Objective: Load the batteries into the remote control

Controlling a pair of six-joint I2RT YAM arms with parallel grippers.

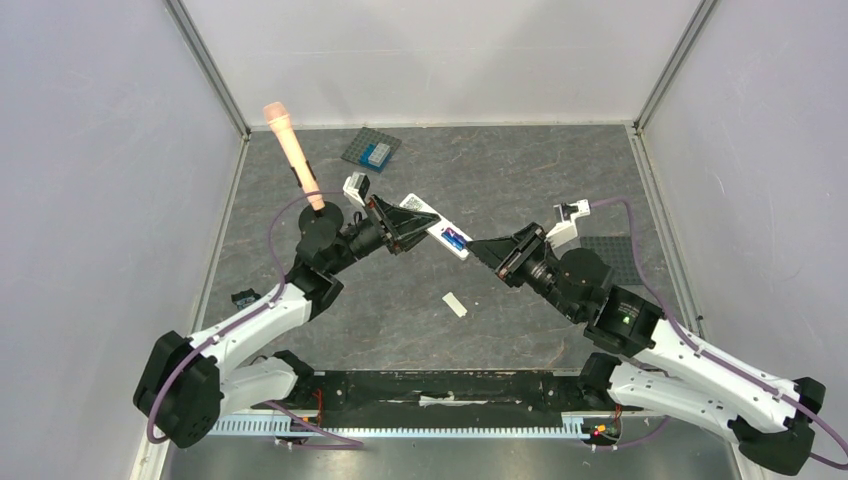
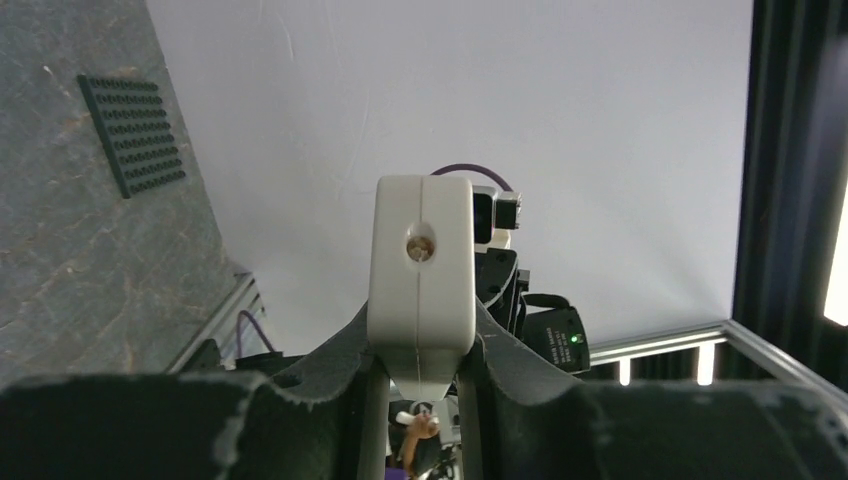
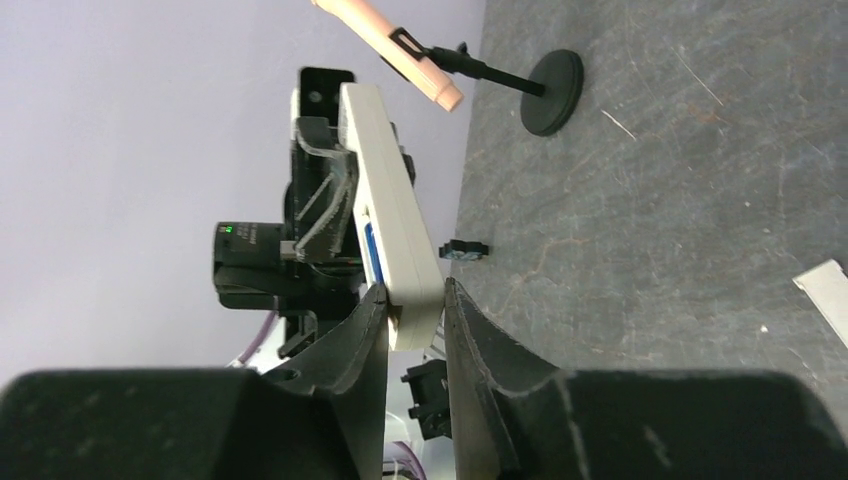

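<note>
Grip check first: my left gripper (image 1: pixel 420 220) is pinched near the middle of the slim white rectangular plastic remote control (image 1: pixel 452 240). My right gripper (image 1: pixel 482 248) is pinched on one end. Between them the remote control hangs in the air over the middle of the desk, touching nothing else.

On the left wrist camera I see the remote end-on, its rounded white face squeezed between the two dark foam-padded fingers (image 2: pixel 338 352). On the right wrist camera it runs away from me edge-on, and that arm's fingers (image 3: pixel 362 330) are pressed against both of its flat sides.

Small blue cylindrical batteries (image 1: pixel 456 238) show in the remote's open back, near the end my right gripper holds. I cannot count them from any camera.

A short flat white plastic strip (image 1: pixel 455 304) lies on the grey stone-patterned desk (image 1: pixel 520 170), nearer the front edge than the remote and apart from it. Near the far edge sits a dark grey studded plate with a light-blue block on it (image 1: pixel 372 150). A second dark studded plate (image 1: pixel 610 255) lies by the right edge. A peach-coloured cylinder on a black round-footed stand (image 1: pixel 290 150) leans towards the far left corner, and a small black part (image 1: pixel 243 298) rests by the left edge.
</note>
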